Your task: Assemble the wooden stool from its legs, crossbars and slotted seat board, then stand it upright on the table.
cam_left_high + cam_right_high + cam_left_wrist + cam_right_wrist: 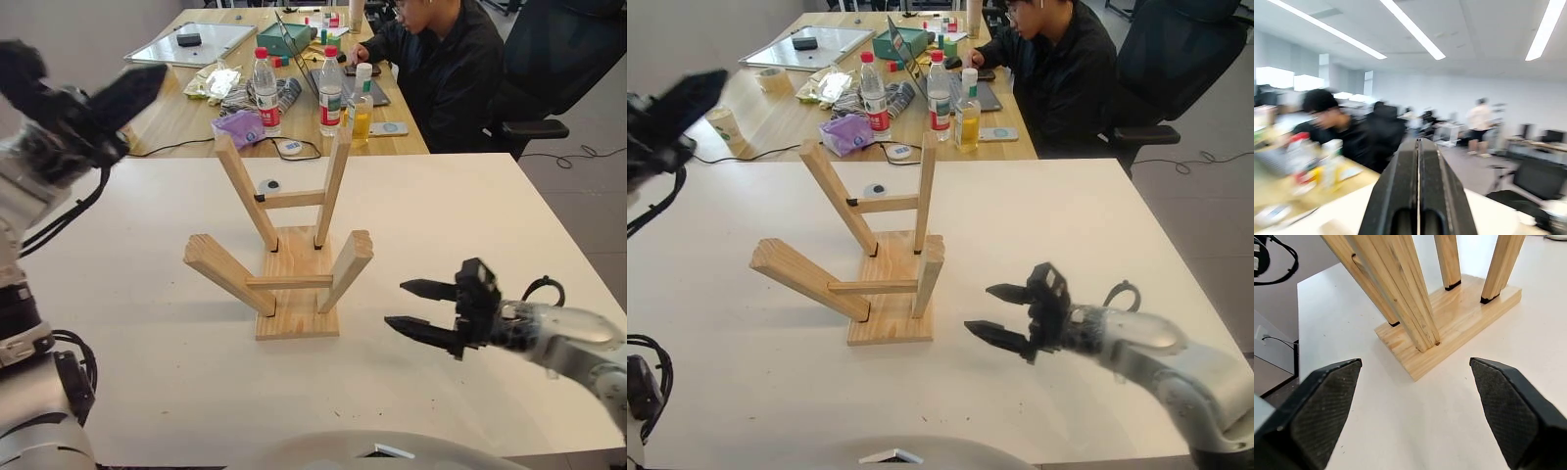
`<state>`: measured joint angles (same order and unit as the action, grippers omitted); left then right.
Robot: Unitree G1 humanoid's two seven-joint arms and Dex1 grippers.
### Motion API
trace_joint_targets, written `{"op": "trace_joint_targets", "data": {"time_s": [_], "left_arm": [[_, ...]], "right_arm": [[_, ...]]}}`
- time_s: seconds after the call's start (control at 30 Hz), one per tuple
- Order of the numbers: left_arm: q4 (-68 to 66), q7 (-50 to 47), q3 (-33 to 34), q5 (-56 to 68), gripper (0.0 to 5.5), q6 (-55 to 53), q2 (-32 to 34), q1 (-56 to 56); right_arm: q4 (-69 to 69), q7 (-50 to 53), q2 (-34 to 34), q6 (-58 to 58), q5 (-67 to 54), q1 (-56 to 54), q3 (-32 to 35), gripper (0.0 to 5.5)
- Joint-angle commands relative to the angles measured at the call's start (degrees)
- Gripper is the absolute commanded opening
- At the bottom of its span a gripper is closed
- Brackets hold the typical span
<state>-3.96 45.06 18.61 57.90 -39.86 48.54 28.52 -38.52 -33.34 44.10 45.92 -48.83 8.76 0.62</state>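
Observation:
The wooden stool [284,255] rests upside down mid-table, its slotted seat board [298,313] flat on the white table [147,372]. Several legs rise from it, splayed outward. A crossbar [292,200] joins the far pair and another crossbar [290,282] joins the near pair. My right gripper [413,307] hovers open low over the table, right of the board, fingers pointing at the stool. In the right wrist view the board [1459,328] and legs stand ahead of its pads [1327,406]. My left gripper [132,90] is raised high at the far left, shut, holding nothing.
Behind the white table stands a wooden desk [186,108] with water bottles [265,90], a laptop, a purple cloth [238,127] and clutter. A small round object [270,185] lies near the far table edge. Bare tabletop surrounds the stool.

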Motion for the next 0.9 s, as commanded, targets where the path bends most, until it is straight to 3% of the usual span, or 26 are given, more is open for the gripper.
{"op": "trace_joint_targets", "data": {"time_s": [0.03, 0.2, 0.63, 0.9], "left_arm": [[-8.0, 2.4, -11.6, -18.1, 0.00, 6.4, 0.9, -7.7], [-24.4, 0.4, -17.1, -31.9, 0.00, 17.0, -5.7, -3.1], [-23.4, 4.3, -14.8, -34.8, 0.00, 16.3, -8.5, -2.4], [-22.5, 5.2, -14.3, -36.0, 0.00, 16.1, -8.5, -3.4]], "right_arm": [[3.8, 5.1, -6.7, -2.1, 9.6, -1.6, -10.1, 4.09], [6.4, 7.3, -13.4, -1.9, 13.7, -6.3, -15.6, 4.09], [10.8, 15.6, -26.5, -0.7, 21.0, -10.5, -20.7, 4.09], [10.9, 19.6, -28.1, 1.9, 24.1, -10.7, -19.7, 2.64]]}}
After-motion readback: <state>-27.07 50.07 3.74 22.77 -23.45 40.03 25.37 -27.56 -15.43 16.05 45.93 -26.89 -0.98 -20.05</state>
